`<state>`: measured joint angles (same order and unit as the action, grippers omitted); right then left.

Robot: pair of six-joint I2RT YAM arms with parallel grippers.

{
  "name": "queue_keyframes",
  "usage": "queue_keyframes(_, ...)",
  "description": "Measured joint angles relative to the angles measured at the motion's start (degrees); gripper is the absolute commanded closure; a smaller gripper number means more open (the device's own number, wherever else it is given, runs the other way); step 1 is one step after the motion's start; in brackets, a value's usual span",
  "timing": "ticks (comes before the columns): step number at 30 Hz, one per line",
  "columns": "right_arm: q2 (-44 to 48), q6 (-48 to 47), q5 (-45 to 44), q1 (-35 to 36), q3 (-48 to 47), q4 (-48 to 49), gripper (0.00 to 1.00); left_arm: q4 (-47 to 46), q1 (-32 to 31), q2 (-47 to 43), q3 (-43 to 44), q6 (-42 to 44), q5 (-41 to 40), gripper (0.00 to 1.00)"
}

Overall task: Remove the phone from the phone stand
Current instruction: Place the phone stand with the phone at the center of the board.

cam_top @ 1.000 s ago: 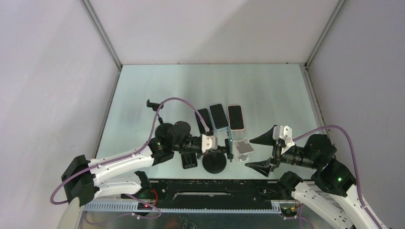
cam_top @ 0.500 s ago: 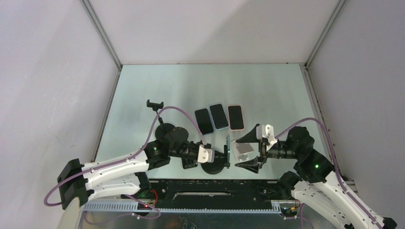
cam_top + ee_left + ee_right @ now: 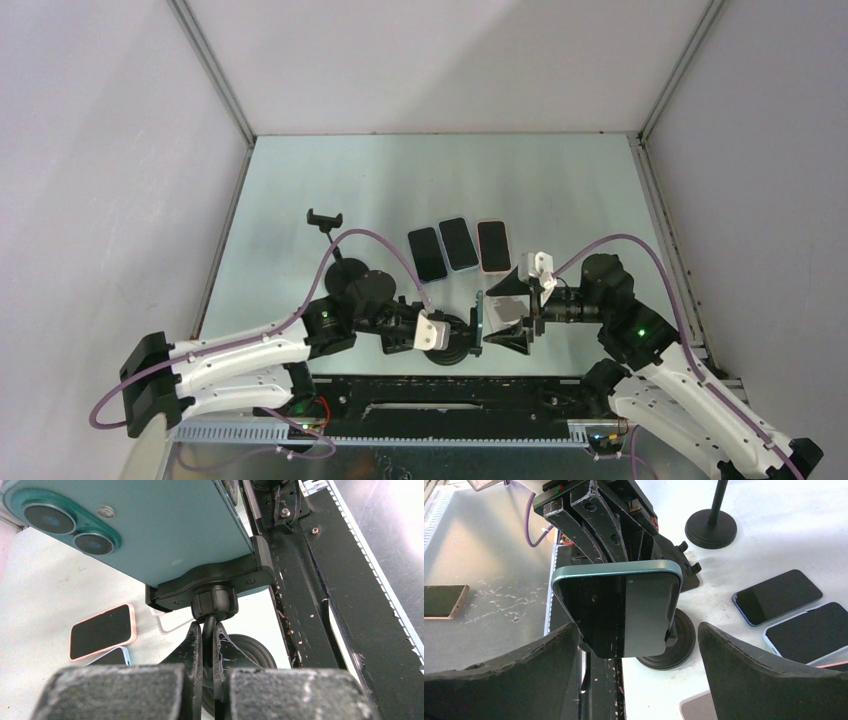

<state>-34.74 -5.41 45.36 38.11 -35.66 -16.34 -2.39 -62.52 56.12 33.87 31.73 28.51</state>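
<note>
The left gripper (image 3: 208,632) is clenching the thin stem of the phone stand (image 3: 447,345), just under the stand's ball joint. The teal phone (image 3: 624,610) is sitting in the stand's clamp, its screen facing away from that gripper. On the stand's right side, the right gripper (image 3: 502,318) is hanging spread wide, its fingers (image 3: 749,675) flanking the phone; contact cannot be told. Beyond the stand, three phones (image 3: 460,247) are lying flat on the table (image 3: 560,200).
</note>
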Motion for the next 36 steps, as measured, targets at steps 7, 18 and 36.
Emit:
queue_keyframes(7,-1.99,0.87,1.42,0.00,0.17,1.49,0.01,0.09,-0.09,-0.02,0.00,0.04,-1.03,1.00)
queue_keyframes(18,-3.52,0.76,3.78,2.36,0.26,2.95,0.01,0.13,-0.09,-0.02,0.00,0.04,-1.33,1.00)
queue_keyframes(36,-4.76,0.20,-2.67,7.21,0.26,6.25,0.09,0.20,-0.15,-0.04,0.00,0.22,-1.29,1.00)
